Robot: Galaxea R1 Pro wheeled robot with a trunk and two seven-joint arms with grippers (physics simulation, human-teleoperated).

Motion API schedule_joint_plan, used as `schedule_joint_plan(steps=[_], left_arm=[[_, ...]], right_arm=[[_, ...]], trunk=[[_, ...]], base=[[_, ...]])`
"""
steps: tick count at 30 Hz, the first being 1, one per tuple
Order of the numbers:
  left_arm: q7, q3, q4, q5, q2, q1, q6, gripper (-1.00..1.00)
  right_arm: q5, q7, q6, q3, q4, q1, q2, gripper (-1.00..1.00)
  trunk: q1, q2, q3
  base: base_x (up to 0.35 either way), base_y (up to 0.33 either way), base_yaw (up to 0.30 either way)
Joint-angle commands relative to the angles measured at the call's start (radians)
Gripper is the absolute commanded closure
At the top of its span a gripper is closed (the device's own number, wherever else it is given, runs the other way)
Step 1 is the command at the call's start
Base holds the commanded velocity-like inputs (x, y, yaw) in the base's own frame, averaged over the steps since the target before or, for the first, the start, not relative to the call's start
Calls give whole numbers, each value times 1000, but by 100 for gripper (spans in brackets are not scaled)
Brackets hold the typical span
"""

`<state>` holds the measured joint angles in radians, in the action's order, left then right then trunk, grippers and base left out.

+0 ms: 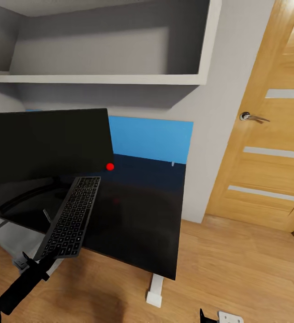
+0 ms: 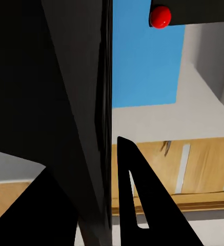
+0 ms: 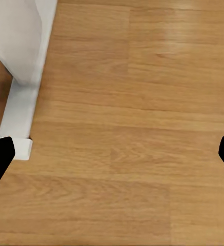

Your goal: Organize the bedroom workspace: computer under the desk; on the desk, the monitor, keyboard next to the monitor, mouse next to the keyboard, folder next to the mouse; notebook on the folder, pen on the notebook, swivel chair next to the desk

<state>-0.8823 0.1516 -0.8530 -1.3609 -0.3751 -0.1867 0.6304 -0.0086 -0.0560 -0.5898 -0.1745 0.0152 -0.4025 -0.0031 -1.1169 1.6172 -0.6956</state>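
Black desk [image 1: 142, 224], wood floor [image 1: 236, 269], left hand [image 1: 48, 260] clamped on keyboard [image 1: 73, 215], right hand [image 3: 112, 154] apart

Monitor [image 1: 44, 146]: black screen, one red dot at a lower corner. Keyboard [image 1: 71, 217]: black body, dark grey keys with pale legends. Counter [image 1: 142, 224]: glossy black top, white pedestal leg. Wall panel [image 1: 151, 139] behind it was bright blue. Floor [image 3: 132, 128]: honey-toned wood grain. Door [image 1: 272, 134]: light wood with pale grey stripes, silver handle. Left arm's fingers [image 2: 137, 205] were black.
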Motion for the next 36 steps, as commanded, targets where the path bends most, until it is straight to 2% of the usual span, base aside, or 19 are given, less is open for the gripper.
schedule_joint_plan(steps=[1, 23, 28, 36], left_arm=[[1, 0, 0, -4, 0, 0, 6, 100], [3, -9, 0, -3, 2, 0, 6, 100], [2, -9, 0, -4, 2, 0, 6, 100], [3, -9, 0, -3, 2, 0, 6, 100]], right_arm=[[-1, -1, -4, -1, 2, -1, 0, -100], [-1, -1, -4, -1, 2, -1, 0, -100], [0, -1, -4, 0, 2, -1, 1, -100], [0, -1, -4, 0, 2, -1, 3, -100]], trunk=[[0, 0, -1], [0, 0, -1], [0, 0, -1], [0, 0, -1]], base=[[-33, -127, 0], [-84, -268, 0], [-20, -94, 41], [-2, -11, 219]])
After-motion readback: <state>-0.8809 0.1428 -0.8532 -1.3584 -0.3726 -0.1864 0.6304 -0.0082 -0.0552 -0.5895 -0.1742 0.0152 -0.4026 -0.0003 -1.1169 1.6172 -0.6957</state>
